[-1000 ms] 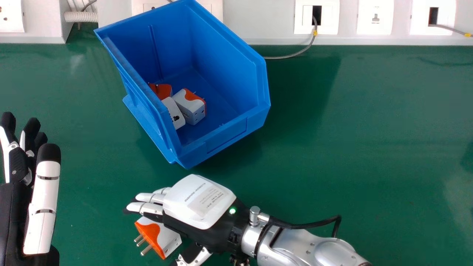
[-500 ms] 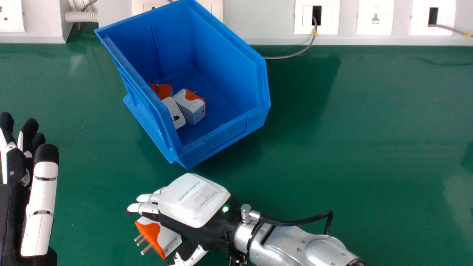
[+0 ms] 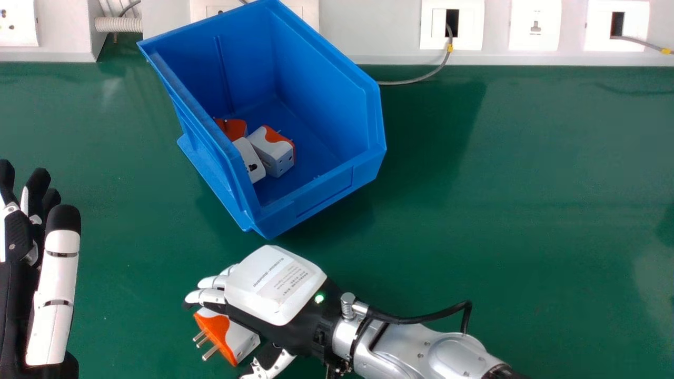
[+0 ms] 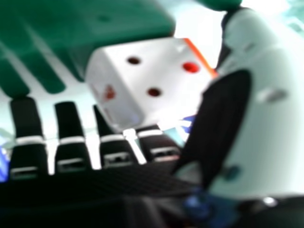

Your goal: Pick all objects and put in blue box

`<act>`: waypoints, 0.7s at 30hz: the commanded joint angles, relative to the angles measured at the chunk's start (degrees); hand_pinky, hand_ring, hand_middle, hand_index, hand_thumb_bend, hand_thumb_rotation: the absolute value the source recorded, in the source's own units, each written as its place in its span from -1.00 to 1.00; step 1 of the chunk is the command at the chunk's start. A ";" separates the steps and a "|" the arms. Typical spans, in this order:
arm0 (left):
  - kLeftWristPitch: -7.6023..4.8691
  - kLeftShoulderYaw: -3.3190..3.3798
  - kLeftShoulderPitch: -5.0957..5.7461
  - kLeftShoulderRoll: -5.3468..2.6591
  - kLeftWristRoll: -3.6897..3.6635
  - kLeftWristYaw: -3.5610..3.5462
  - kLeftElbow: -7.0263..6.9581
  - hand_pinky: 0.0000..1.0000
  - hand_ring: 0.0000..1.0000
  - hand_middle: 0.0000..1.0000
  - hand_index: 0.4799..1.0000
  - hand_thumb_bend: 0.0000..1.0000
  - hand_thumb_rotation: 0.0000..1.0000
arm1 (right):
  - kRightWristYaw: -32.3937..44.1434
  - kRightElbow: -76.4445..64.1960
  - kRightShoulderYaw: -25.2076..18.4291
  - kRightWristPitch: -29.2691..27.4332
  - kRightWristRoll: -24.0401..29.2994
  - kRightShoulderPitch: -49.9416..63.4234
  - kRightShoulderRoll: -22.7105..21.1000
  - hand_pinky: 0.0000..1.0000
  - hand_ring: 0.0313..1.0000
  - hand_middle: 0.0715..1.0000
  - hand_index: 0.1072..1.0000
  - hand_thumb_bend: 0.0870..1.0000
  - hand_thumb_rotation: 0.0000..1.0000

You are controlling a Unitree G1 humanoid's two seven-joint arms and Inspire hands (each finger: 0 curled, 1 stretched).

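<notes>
In the head view my right hand is low over the table, its open fingers above an orange and white plug adapter whose pins point left, the thumb on the near side. In the right hand view the adapter lies between the open fingers and thumb of my right hand. Whether it touches them I cannot tell. Several more adapters lie inside the blue box. My left hand stays at the left edge with straight fingers, holding nothing.
The blue box stands on the green table, beyond my right hand. Along the back runs a white panel with sockets, and a grey cable hangs down beside the box.
My right hand has shifted slightly left, closer over the adapter, which has stayed in place. My left hand has stayed at the left edge.
</notes>
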 commanded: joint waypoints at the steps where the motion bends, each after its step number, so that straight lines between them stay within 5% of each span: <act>1: -0.21 0.59 0.59 0.33 -0.56 0.13 -1.94 1.00 1.00 1.00 1.00 -0.09 0.67 | -2.62 1.31 -0.44 -0.12 0.32 -1.05 0.23 0.30 0.55 0.64 0.59 -0.04 -0.20; 5: -0.37 0.91 0.83 0.64 -0.17 0.01 -1.99 1.00 1.00 1.00 1.00 -0.08 0.67 | -9.99 4.25 -0.18 -2.20 0.00 -1.78 0.77 0.17 0.38 0.46 0.41 0.16 -0.55; 9: 0.11 1.22 1.05 0.78 -0.86 -0.06 -2.37 1.00 1.00 1.00 1.00 -0.08 0.68 | -12.87 6.21 0.37 -2.52 -0.59 -2.94 1.09 0.09 0.27 0.36 0.30 0.11 -0.64; 12: 0.82 1.41 1.29 1.14 -1.70 -0.48 -2.76 1.00 1.00 1.00 1.00 -0.08 0.68 | -12.68 6.65 0.74 -1.78 -1.05 -3.63 1.03 0.02 0.18 0.26 0.21 0.07 -0.71; 20: 1.47 1.88 1.00 1.73 -2.52 -0.63 -3.08 1.00 1.00 1.00 1.00 -0.07 0.69 | -6.89 8.42 -2.13 -1.84 4.39 -3.86 2.54 -0.23 -0.01 0.07 0.10 -0.01 -0.85; 21: 1.43 1.92 0.93 1.76 -2.62 -0.65 -3.05 1.00 1.00 1.00 1.00 -0.05 0.69 | -6.15 8.34 -2.41 -1.79 4.91 -3.82 2.61 -0.33 -0.15 -0.01 0.07 -0.03 -0.88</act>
